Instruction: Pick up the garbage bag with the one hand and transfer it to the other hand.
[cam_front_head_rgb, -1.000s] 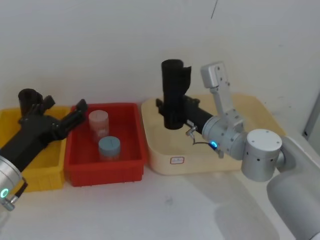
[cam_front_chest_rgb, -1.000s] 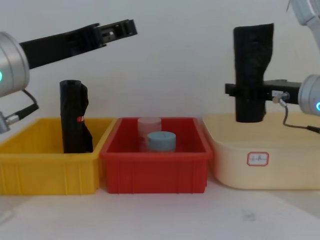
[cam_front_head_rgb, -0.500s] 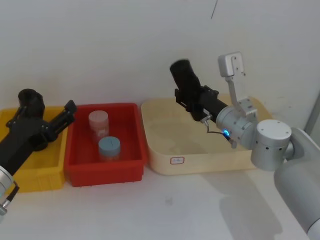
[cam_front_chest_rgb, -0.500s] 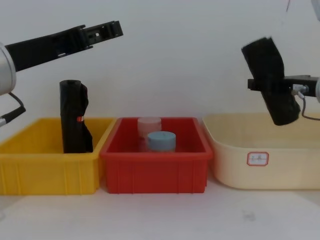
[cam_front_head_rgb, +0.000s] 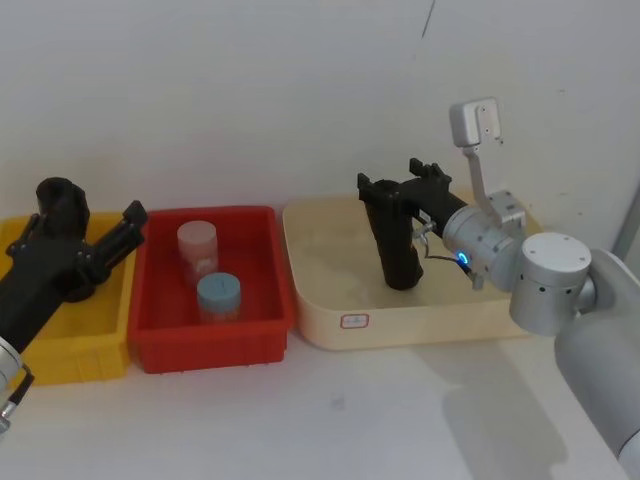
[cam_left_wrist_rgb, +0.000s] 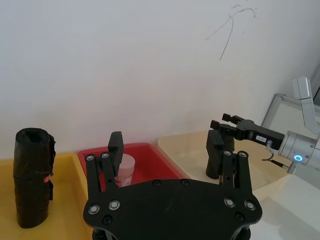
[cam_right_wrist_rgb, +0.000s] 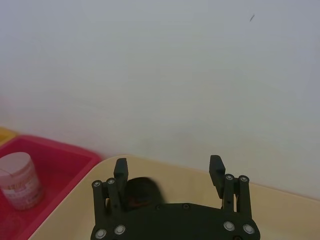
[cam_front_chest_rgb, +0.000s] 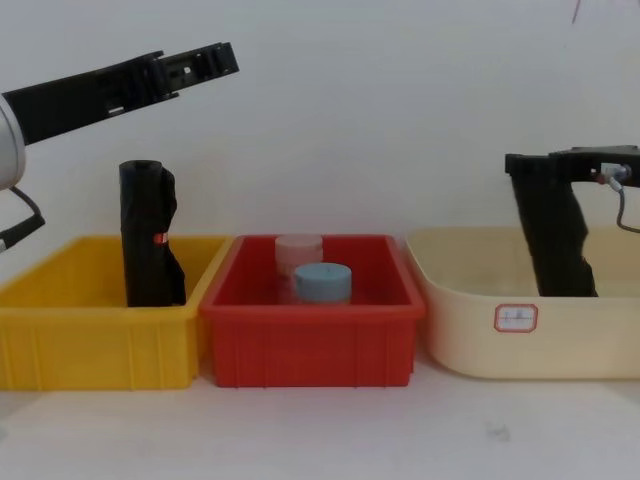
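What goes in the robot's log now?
wide black crinkled plastic garbage bag roll standing in cream tub | right gripper open at its top | left gripper open above yellow bin

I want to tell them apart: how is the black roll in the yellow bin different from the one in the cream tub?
The slim roll has a red mark; the garbage bag has one too. The garbage bag's top sits between the open right gripper's fingers; the slim roll stands free of the left gripper. Both are black.

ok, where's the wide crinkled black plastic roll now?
Head view, robot's right: the bag roll stands in the cream tub beside the red bin, open right gripper at its top.
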